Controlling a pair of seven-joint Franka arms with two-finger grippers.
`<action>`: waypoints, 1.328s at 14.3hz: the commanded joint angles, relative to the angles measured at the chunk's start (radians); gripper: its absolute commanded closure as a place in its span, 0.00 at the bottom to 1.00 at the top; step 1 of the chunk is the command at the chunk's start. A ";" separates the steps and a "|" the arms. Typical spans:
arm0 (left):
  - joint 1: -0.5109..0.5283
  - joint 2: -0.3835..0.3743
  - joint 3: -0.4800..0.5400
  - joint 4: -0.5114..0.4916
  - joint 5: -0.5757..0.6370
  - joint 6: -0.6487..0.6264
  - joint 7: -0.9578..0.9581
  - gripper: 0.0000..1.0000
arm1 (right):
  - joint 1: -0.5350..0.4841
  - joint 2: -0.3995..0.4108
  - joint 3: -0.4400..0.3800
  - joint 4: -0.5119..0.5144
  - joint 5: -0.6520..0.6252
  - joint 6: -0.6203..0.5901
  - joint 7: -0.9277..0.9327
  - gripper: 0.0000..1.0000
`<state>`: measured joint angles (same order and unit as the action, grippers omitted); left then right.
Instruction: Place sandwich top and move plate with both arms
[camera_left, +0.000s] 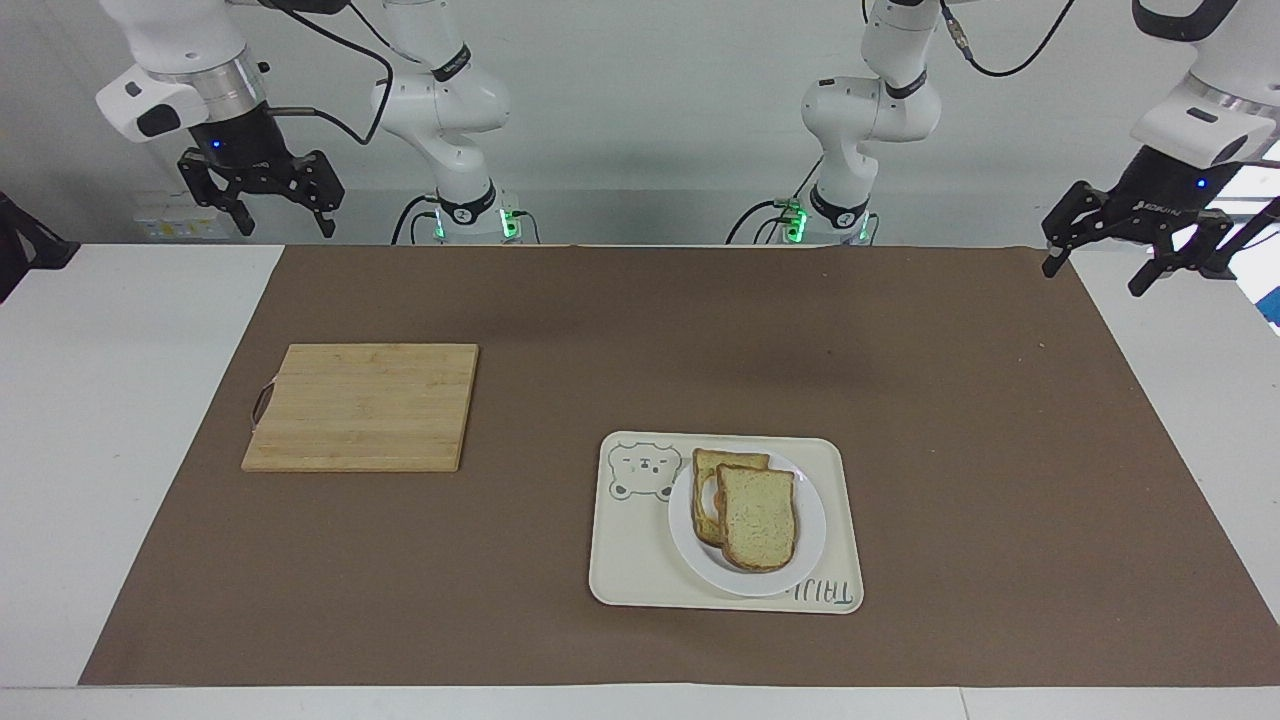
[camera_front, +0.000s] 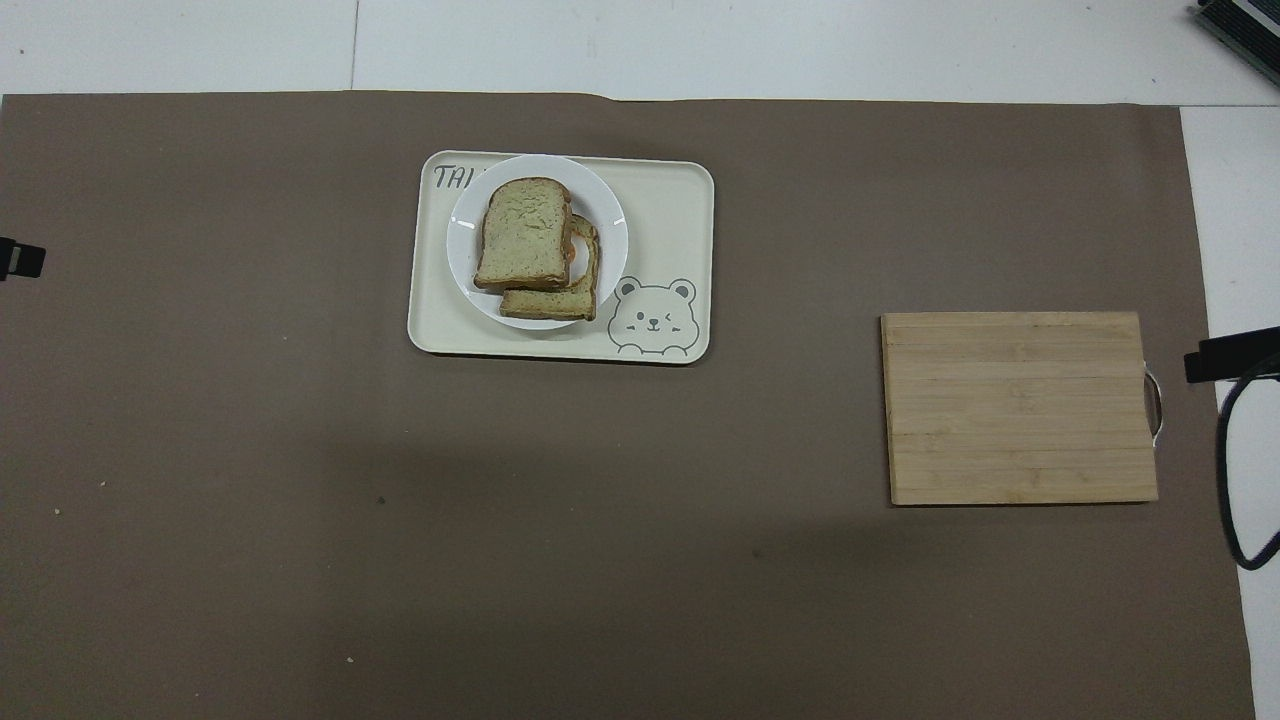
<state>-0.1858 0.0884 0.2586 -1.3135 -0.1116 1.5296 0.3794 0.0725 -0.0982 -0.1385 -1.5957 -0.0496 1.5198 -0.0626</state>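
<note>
1. The facing view alone shows both end effectors whole: the right end effector (camera_left: 268, 208) hangs with fingers spread wide and empty, high over the counter's (camera_left: 140, 420) edge at the right arm's end.
2. The cutting board (camera_left: 364, 406) lies toward the right arm's end, nearer the robots than the tray (camera_left: 630, 560).
3. The sandwich top (camera_left: 759, 517) rests askew on a darker slice (camera_left: 712, 470) on the plate (camera_left: 808, 540), on the tray.
4. The left end effector (camera_left: 1135, 250), wide and empty, hangs over the counter's corner; overhead, only a tip (camera_front: 20, 258) shows.
</note>
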 joint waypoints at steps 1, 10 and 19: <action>-0.001 0.001 0.005 0.063 0.030 -0.075 -0.016 0.00 | -0.005 -0.014 0.005 -0.012 0.004 -0.009 -0.017 0.00; -0.004 -0.062 -0.002 0.117 0.107 -0.203 -0.068 0.00 | -0.005 -0.014 0.005 -0.012 0.004 -0.009 -0.017 0.00; -0.015 -0.180 -0.012 -0.009 0.105 -0.215 -0.120 0.00 | -0.005 -0.014 0.005 -0.012 0.004 -0.009 -0.017 0.00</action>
<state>-0.1880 -0.0641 0.2508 -1.2854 -0.0278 1.3198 0.2821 0.0725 -0.0982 -0.1385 -1.5957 -0.0496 1.5198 -0.0626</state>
